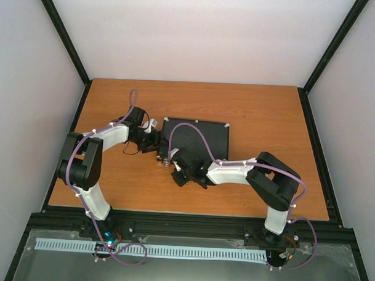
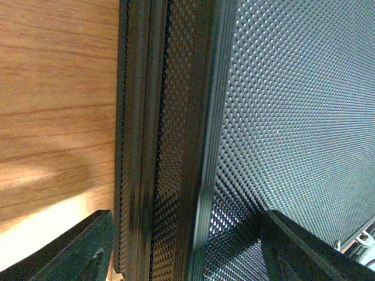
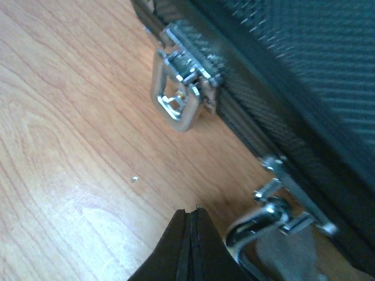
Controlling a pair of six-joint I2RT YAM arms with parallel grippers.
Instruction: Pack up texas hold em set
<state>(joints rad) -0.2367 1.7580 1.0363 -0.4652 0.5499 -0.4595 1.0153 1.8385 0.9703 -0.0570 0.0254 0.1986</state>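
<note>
The black flat case (image 1: 200,136) lies closed on the wooden table. Its dimpled lid (image 2: 293,88) and its side edge fill the left wrist view. My left gripper (image 1: 153,141) is at the case's left edge, open, with one finger (image 2: 82,252) over the table and the other (image 2: 310,252) over the lid. My right gripper (image 1: 173,166) is at the case's near left corner, shut and empty, its tip (image 3: 190,215) just above the table. A silver latch (image 3: 183,96) and the silver handle (image 3: 261,225) show on the case's front. Chips, card decks and discs are hidden.
The wooden table (image 1: 260,186) has black frame rails along its sides and a black rail at the near edge. White walls enclose the back and sides. A tiny pale speck (image 3: 135,179) lies on the wood near my right gripper.
</note>
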